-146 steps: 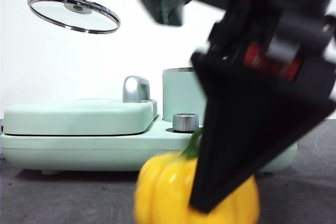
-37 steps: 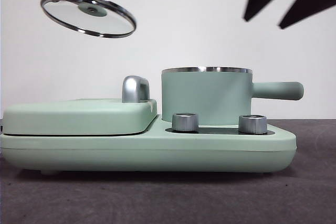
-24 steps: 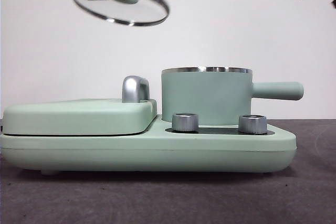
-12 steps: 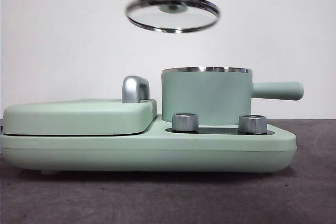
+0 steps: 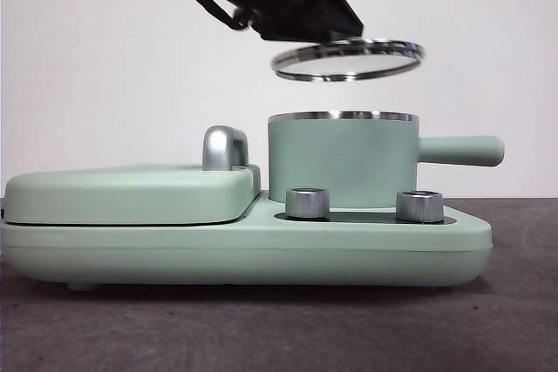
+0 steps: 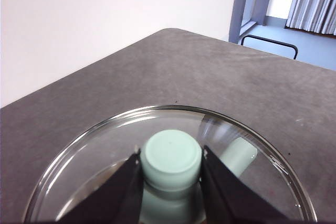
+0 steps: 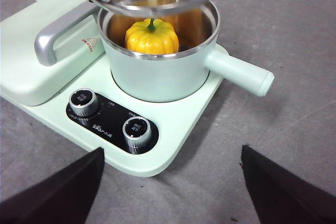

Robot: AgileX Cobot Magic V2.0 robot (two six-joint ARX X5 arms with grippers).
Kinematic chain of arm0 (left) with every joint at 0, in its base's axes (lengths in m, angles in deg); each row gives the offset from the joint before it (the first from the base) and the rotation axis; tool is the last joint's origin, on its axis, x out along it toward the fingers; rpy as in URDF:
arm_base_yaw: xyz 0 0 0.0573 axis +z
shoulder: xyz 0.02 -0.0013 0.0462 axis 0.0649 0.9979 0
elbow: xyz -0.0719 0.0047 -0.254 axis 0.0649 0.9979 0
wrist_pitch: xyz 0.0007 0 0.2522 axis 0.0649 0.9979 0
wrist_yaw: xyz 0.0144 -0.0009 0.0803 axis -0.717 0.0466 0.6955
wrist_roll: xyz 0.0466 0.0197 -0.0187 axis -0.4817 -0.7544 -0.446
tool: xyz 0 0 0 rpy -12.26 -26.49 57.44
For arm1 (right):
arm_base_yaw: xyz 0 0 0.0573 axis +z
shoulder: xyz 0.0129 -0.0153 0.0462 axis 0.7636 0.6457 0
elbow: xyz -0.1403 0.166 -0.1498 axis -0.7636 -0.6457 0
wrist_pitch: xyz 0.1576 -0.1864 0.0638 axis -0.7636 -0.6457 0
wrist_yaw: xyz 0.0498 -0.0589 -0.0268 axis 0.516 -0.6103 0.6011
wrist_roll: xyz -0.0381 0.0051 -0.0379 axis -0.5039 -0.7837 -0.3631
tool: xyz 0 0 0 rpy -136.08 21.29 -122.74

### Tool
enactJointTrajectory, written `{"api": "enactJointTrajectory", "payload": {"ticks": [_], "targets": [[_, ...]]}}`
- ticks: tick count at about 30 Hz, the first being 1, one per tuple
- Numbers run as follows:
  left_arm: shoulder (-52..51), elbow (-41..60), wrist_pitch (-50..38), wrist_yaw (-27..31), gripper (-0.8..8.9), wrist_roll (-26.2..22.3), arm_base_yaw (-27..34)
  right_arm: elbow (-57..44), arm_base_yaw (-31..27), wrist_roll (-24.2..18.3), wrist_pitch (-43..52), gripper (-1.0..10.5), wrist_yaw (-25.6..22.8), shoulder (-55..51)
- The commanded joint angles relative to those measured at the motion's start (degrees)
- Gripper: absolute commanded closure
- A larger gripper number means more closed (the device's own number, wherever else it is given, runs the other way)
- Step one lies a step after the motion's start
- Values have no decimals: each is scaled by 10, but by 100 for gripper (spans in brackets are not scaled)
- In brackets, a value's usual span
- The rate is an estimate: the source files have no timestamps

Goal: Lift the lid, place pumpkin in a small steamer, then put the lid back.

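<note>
The left claw [image 6: 170, 182] has matte black wedge-shaped jaws; a black cable loops off its dark arm.

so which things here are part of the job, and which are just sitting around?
Job:
- lid, held by its knob in the left end effector, above the pot
- pumpkin, inside the pot
- pot

Sitting around:
- flat green cover
- base with two knobs
- right end effector, open, idle

front view looks level and close at the small steamer [image 5: 342, 158], which the right wrist view sees from above.
</note>
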Motion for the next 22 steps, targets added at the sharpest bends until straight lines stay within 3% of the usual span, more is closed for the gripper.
{"api": "enactJointTrajectory", "payload": {"ticks": [1,22], "targets": [[22,-14,-41,2,803,4,-9,2,3,6,2,546,-2,3],[50,-14,-25,20,803,-20,-5,2,3,4,-11,546,-8,3]]}}
